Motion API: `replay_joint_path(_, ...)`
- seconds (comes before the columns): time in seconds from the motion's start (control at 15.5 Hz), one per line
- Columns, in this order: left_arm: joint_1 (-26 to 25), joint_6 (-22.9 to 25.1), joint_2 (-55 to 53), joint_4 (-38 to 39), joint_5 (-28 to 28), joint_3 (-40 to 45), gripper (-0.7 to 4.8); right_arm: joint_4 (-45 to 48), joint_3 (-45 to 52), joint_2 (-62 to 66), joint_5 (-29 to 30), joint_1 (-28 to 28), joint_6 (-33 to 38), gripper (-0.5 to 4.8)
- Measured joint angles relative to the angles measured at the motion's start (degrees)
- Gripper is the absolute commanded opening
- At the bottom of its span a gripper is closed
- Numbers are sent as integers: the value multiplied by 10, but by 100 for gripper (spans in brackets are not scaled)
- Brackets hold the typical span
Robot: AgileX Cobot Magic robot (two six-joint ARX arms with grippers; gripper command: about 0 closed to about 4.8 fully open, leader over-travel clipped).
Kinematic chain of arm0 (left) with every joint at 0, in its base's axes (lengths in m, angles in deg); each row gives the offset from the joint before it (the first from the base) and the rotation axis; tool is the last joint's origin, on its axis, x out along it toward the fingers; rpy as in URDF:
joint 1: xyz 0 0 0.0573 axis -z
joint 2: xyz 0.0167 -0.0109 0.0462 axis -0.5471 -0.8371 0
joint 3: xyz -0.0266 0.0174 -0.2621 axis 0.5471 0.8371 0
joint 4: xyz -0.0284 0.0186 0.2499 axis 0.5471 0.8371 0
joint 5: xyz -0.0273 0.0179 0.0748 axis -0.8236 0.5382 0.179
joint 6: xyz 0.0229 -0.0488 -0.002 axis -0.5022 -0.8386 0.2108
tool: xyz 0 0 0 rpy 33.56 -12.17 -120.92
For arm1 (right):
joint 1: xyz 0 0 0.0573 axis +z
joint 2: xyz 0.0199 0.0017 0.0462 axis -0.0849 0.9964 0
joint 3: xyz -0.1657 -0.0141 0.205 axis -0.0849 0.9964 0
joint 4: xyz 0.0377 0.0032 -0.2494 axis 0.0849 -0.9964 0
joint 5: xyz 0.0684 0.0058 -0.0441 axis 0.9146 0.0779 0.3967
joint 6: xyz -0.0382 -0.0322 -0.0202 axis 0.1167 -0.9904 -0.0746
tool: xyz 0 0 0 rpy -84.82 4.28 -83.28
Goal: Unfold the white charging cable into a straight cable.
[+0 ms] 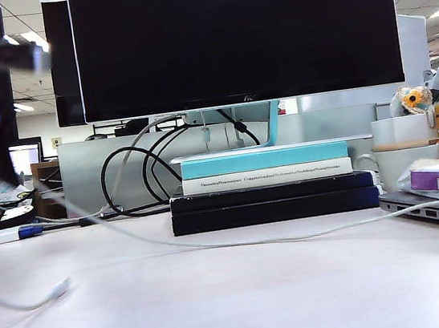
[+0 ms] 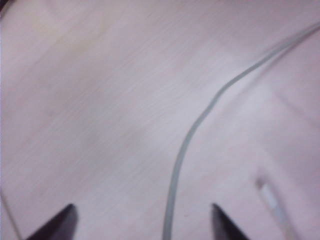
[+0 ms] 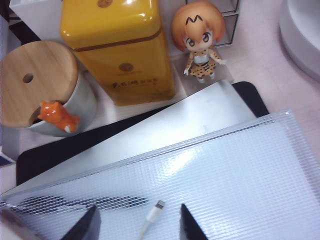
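Cord, thin and white: we see the white charging cable (image 1: 238,243) lying slack across the pale matte table (image 1: 246,306). Left gripper (image 2: 142,220) and right gripper (image 3: 137,222) hover with jaws released, the right over its plug on a ribbed plastic pouch (image 3: 225,185).

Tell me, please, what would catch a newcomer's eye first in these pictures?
The big dark monitor fills the back of the desk, above a stack of books. In front, the white charging cable lies across the table in a long, shallow curve. The left hand hangs open over it, and the right hand is open around its plug end on a clear mesh pouch, near a yellow tin.
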Motion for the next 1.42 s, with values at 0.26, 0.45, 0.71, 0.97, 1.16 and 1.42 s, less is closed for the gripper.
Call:
replay_joint_path(0.26,1,14,0,99,-43,-71,479,0,0,0,1,1,1,204)
replay_joint_path(0.45,-30,-155,-1,-67,-136,-71,479,5,0,0,0,1,1,203)
replay_joint_path(0.71,-56,-242,-16,-54,-190,-71,479,5,0,0,0,1,1,203)
replay_joint_path(0.97,-68,-218,2,-26,-237,-71,450,5,0,0,23,0,23,203)
replay_joint_path(1.16,-94,-211,48,9,-236,-71,425,6,0,0,147,0,43,203)
replay_joint_path(1.42,-170,-181,177,18,-189,-71,425,63,0,-45,347,0,87,203)
